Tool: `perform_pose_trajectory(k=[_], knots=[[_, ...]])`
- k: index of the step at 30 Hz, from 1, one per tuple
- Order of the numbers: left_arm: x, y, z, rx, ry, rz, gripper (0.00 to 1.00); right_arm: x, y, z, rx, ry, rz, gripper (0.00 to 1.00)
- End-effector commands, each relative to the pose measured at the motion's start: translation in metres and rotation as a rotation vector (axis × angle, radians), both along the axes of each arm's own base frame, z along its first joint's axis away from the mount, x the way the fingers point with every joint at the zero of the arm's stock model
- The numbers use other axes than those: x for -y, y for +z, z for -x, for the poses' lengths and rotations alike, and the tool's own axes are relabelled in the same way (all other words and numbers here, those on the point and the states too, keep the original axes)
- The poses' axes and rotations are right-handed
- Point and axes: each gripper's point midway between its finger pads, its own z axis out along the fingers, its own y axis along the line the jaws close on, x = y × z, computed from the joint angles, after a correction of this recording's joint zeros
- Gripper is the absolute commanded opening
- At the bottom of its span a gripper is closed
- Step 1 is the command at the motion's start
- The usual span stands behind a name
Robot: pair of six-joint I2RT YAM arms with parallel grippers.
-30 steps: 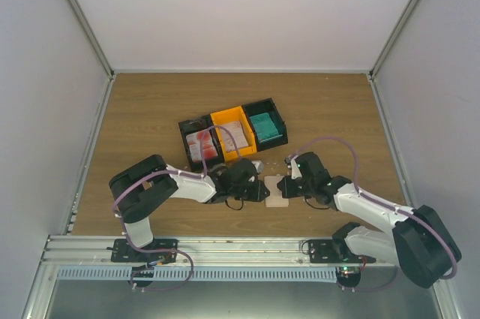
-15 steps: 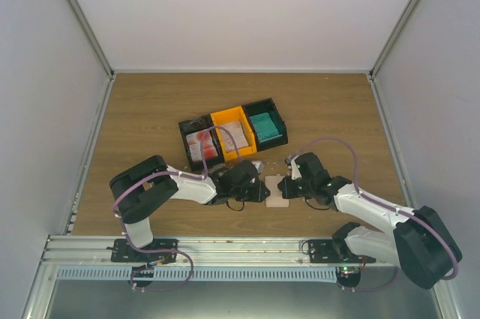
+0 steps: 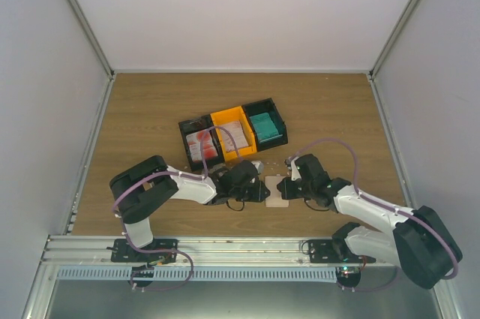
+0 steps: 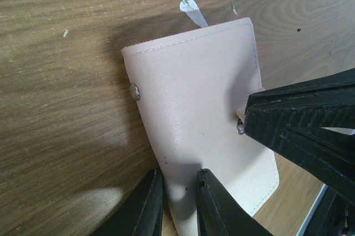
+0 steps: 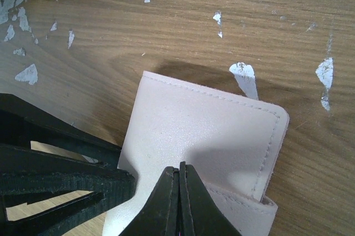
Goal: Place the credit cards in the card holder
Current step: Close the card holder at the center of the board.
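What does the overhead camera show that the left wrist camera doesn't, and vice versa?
Only overhead: the trays holding red-blotched cards and teal cards. Only left wrist: a metal snap, stitching, and the left end effector straddling one edge. Both: the holder, the table, and the shut right end effector at the holder's side.

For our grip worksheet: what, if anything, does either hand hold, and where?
The left hand seems to pinch the wallet by its long edge; the shut right hand pinches its flap.
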Motion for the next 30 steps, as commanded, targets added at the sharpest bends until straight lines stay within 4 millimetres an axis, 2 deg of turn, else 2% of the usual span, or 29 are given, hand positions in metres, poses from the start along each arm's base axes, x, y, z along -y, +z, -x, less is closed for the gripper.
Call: perform_pose_trajectory(k=[1,5,13,18,30], knots=[[-0.028,-0.044,0.012,-0.058,0.022,-0.163,0.21,0.008,-0.022,0.021,-0.091,-0.011,0.037,0.0],[-0.028,-0.044,0.012,-0.057,0.021,-0.166,0.21,0.016,-0.029,0.025,-0.114,-0.045,0.073,0.0],[-0.026,-0.042,0.011,-0.056,0.019,-0.162,0.21,0.02,-0.026,0.02,-0.079,-0.083,0.088,0.01],[-0.023,-0.042,0.009,-0.056,0.016,-0.161,0.21,0.015,-0.034,0.031,-0.098,-0.063,0.07,0.0],[-0.021,-0.042,0.003,-0.065,0.019,-0.161,0.21,0.023,-0.058,0.062,-0.196,-0.098,0.144,0.0]])
